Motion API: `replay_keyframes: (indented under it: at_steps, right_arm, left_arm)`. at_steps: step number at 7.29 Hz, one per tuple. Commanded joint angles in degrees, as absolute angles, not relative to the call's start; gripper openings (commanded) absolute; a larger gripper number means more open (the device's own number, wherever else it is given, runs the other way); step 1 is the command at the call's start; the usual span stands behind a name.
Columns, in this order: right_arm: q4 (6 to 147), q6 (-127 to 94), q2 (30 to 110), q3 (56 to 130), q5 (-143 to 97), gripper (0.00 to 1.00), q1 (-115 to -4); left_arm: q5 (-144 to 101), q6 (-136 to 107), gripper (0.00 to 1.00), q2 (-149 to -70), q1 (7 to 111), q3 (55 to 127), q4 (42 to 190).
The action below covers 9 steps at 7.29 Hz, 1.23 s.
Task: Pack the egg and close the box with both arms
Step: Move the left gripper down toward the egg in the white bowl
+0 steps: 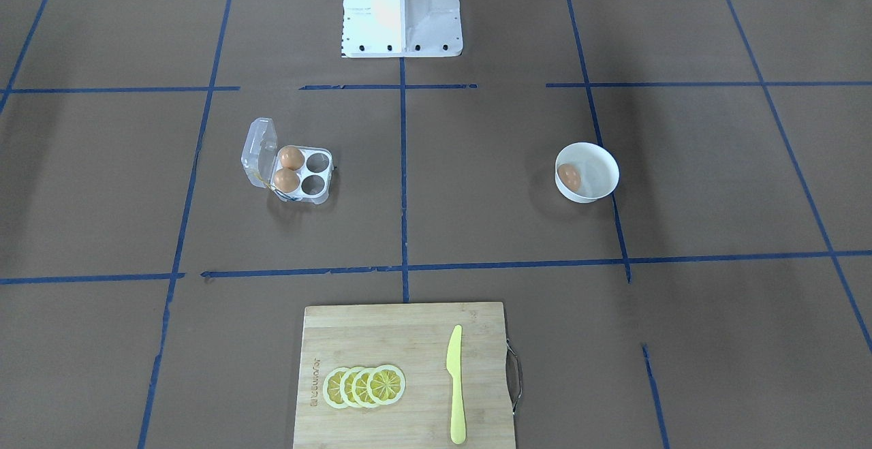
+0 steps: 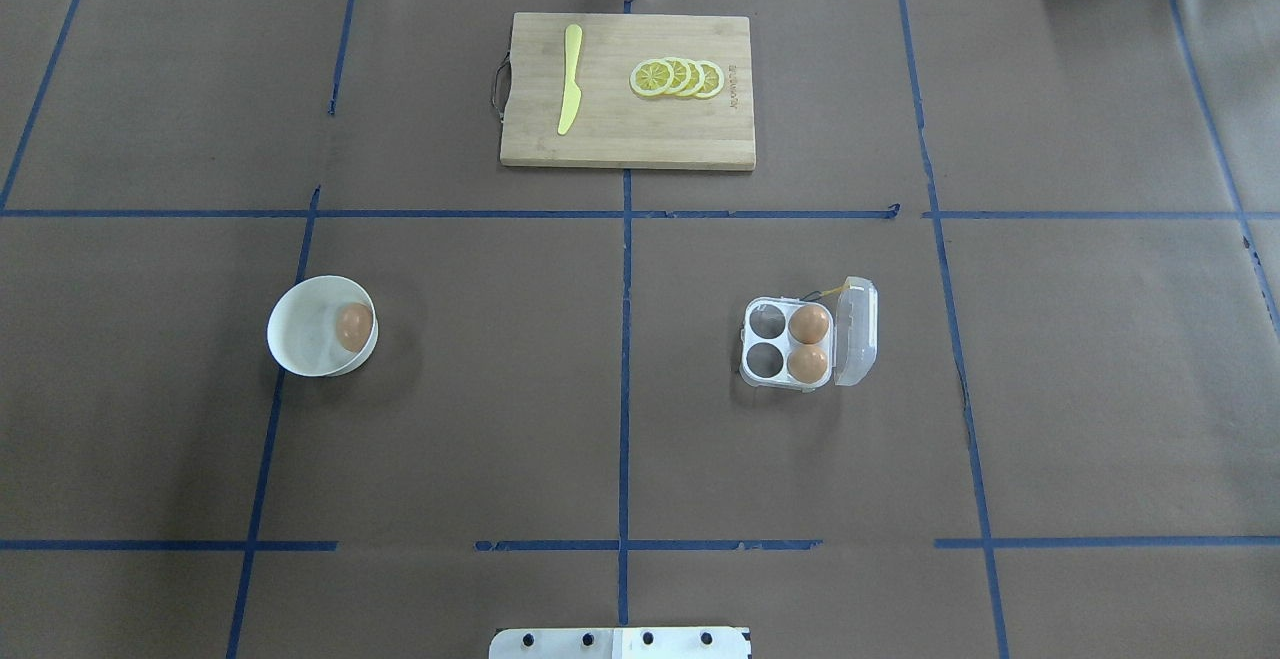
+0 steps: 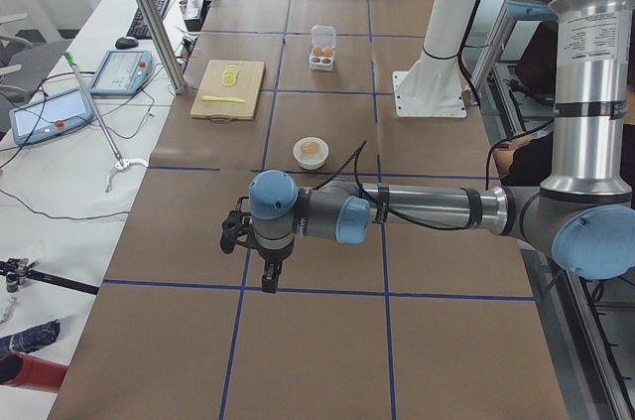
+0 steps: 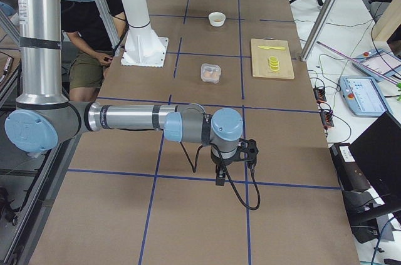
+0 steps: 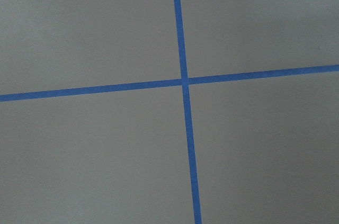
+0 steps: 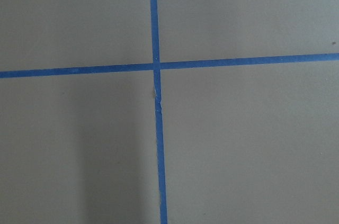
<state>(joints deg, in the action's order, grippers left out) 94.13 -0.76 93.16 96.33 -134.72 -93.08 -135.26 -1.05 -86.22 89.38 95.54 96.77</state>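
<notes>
1. Exterior left view is showing the left gripper (image 3: 267, 284) hanging over the table (image 3: 327, 341) and pointing down, well apart from the box (image 3: 322, 47). Its fingers are wide apart.
2. The right gripper (image 4: 220, 179) is pointing down too, well apart from the box. Its fingers are standing wide apart too.
3. Both wrist cameras are seeing only brown table and crossing blue tape (image 5: 183, 81).
4. The box is sitting with its lid (image 2: 858, 331) standing open, and two eggs (image 2: 809, 323) are filling the two cups next to the lid.
5. The egg (image 2: 353, 326) is lying in the white bowl (image 2: 300, 339), well apart from the box, across the middle tape line from it.
6. The cutting board (image 2: 620, 139) is lying past the box, away from the robot, and is holding lemon slices (image 2: 678, 77) and a yellow knife (image 2: 570, 79).
</notes>
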Motion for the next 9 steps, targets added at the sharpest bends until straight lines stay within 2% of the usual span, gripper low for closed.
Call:
replay_keyframes:
  at_steps: [1, 3, 6, 8, 9]
  right_arm:
    - [94.1, -1.1, 93.0, 96.3, -134.8, 1.0, -93.1]
    - [94.1, -1.5, 92.5, 96.7, -135.0, 1.0, -93.1]
    - [94.0, -1.4, 91.9, 96.9, -135.2, 1.0, -92.8]
    - [94.2, -1.4, 90.6, 96.9, -135.3, 1.0, -92.8]
    - [94.1, -1.4, 90.8, 96.8, -135.3, 1.0, -92.7]
  left_arm:
    - [-135.3, -1.1, 1.0, -86.3, 89.4, 96.1, 96.9]
    - [-135.7, -5.9, 1.0, -88.1, 88.4, 97.5, 101.9]
    - [-135.1, -27.3, 1.0, -88.2, 71.3, 109.7, 107.1]
    - [-134.0, -47.4, 1.0, -88.6, 63.9, 111.4, 117.6]
    - [-128.4, -53.5, 1.0, -89.7, 58.5, 112.5, 118.2]
